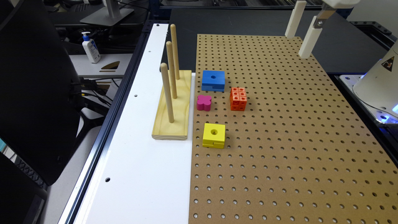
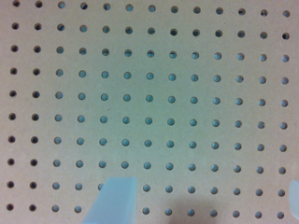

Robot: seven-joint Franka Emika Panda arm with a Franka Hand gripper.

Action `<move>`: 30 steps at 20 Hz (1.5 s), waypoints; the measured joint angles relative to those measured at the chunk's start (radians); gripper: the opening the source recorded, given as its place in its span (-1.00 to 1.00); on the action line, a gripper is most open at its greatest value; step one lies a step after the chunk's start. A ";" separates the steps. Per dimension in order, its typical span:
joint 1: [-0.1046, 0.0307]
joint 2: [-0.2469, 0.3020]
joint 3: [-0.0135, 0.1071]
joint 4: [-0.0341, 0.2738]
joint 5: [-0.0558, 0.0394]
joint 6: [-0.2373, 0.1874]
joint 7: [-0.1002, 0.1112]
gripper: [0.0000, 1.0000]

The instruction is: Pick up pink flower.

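Note:
The pink flower [image 1: 204, 102], a small magenta four-lobed block, lies flat on the brown pegboard [image 1: 279, 140] close to its edge on the exterior view's left. My gripper [image 1: 298, 46] hangs high over the board's far corner on the exterior view's right, well away from the flower. The wrist view looks down on bare pegboard [image 2: 149, 93], with the gripper [image 2: 205, 196] open and its two pale fingers [image 2: 114, 200] wide apart and nothing between them.
A blue block [image 1: 213, 80], an orange studded cube [image 1: 238, 99] and a yellow cube with a hole [image 1: 214, 135] stand around the flower. A wooden stand with three upright pegs [image 1: 172, 105] sits just beside it on the white board [image 1: 140, 174]. The robot base [image 1: 379, 84] is on the exterior view's right.

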 joint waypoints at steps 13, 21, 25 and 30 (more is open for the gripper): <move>-0.004 -0.002 0.000 0.001 0.0000 0.001 0.000 1.00; -0.004 0.004 0.000 0.013 0.0000 0.022 0.000 1.00; -0.002 0.034 0.000 0.036 0.0000 0.042 0.000 1.00; 0.001 0.140 0.004 0.112 0.0002 0.076 0.000 1.00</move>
